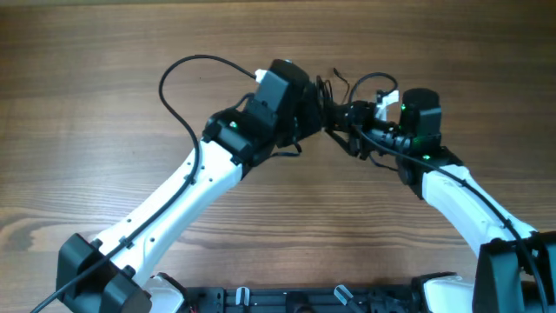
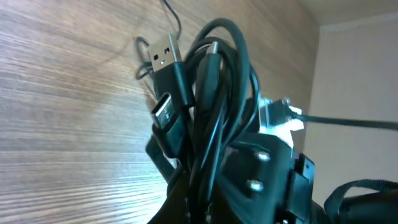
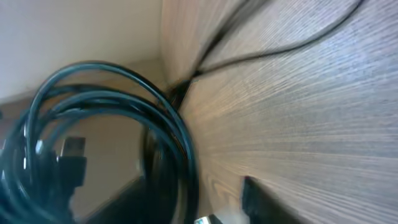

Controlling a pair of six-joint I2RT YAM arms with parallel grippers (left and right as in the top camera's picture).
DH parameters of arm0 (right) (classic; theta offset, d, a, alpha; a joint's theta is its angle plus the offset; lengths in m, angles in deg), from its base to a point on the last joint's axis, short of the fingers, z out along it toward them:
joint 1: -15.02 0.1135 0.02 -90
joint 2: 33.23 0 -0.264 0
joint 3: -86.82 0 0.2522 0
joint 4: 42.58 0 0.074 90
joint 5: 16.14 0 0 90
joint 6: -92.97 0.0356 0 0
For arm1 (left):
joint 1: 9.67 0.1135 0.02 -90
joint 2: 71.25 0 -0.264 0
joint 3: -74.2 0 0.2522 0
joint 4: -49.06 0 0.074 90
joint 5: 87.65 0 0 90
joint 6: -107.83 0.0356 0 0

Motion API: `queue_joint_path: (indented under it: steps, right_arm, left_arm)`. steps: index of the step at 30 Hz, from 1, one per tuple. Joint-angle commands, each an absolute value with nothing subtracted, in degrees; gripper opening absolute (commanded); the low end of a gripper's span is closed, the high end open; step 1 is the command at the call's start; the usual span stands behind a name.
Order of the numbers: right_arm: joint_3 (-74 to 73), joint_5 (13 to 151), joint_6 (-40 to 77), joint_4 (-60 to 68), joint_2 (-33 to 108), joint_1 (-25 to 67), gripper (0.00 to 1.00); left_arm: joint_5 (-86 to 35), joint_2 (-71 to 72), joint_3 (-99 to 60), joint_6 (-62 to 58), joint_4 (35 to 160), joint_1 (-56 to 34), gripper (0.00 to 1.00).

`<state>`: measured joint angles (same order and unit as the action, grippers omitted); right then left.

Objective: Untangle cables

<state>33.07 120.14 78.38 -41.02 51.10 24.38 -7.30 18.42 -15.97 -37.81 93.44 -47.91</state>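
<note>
Overhead, the two arms meet in the middle of the wooden counter (image 1: 104, 52), closer to its far edge than its near one. The cables (image 1: 333, 97) are just a small black knot squeezed between the left claw (image 1: 311, 109) and the right claw (image 1: 354, 113). You can't make out a single plug from up there.

The left wrist cam is way more useful. The cables (image 2: 217, 93) are a fat bunch of looped black cords held up off the wood, with one USB plug (image 2: 163, 53) sticking up, metal end showing, and a second plug (image 2: 165, 112) right below it. The left claw is pressed together, pinching the bunch at the bottom.

The right wrist cam catches the cables (image 3: 93, 99) as round loops on the left of its view, with a plug (image 3: 73, 149) hanging inside them, pretty blurry. One of its fingers (image 3: 258, 193) shows dark at the bottom. The right claw is half open and closing, not gripping anything yet.
</note>
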Motion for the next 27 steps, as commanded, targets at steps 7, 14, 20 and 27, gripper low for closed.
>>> queue_joint_path:
  steps: [7,14,20,27]
  right_arm:
    - [32.7,112.2,44.6,-39.6,51.7,24.7,0.05]
    - [32.7,124.3,5.0,-32.2,51.7,24.7,0.04]
    - [32.7,129.7,0.0,-32.2,51.7,24.7,0.04]
    - [32.7,129.7,2.1,-32.2,51.7,24.7,0.04]
  left_arm:
    - [-10.1,15.6,-16.3,-26.9,98.2,-42.0,0.38]
    - [-26.4,12.8,-16.3,-2.3,100.8,-30.8,0.57]
    - [-26.6,14.4,-16.3,14.8,111.1,-35.6,0.56]
    - [-26.6,17.3,-16.3,15.9,112.4,-39.5,0.63]
